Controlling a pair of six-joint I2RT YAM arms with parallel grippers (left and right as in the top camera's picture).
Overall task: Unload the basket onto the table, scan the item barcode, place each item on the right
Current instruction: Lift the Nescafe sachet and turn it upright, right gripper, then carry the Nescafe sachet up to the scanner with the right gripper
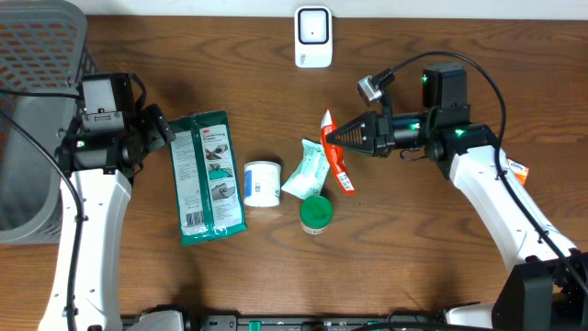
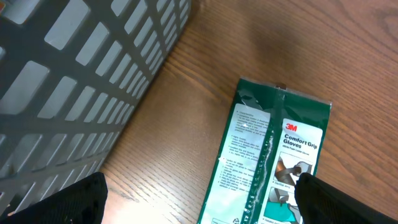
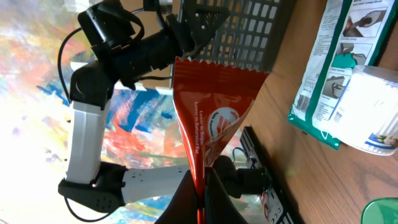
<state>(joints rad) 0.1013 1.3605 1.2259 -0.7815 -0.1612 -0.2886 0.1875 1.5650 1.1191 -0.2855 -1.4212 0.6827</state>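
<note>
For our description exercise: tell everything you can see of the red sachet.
The red sachet is a flat, glossy, foil-like packet with a zigzag-cut end, a round white logo and white print, slightly creased. The right gripper has its jaws shut partway along it, the zigzag end pointing away. Overhead, it sits beside a white-green pouch.

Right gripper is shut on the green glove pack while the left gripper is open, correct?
No: the right gripper is shut on the red sachet, as the right wrist view shows, not the green glove pack. The left gripper is open.
</note>
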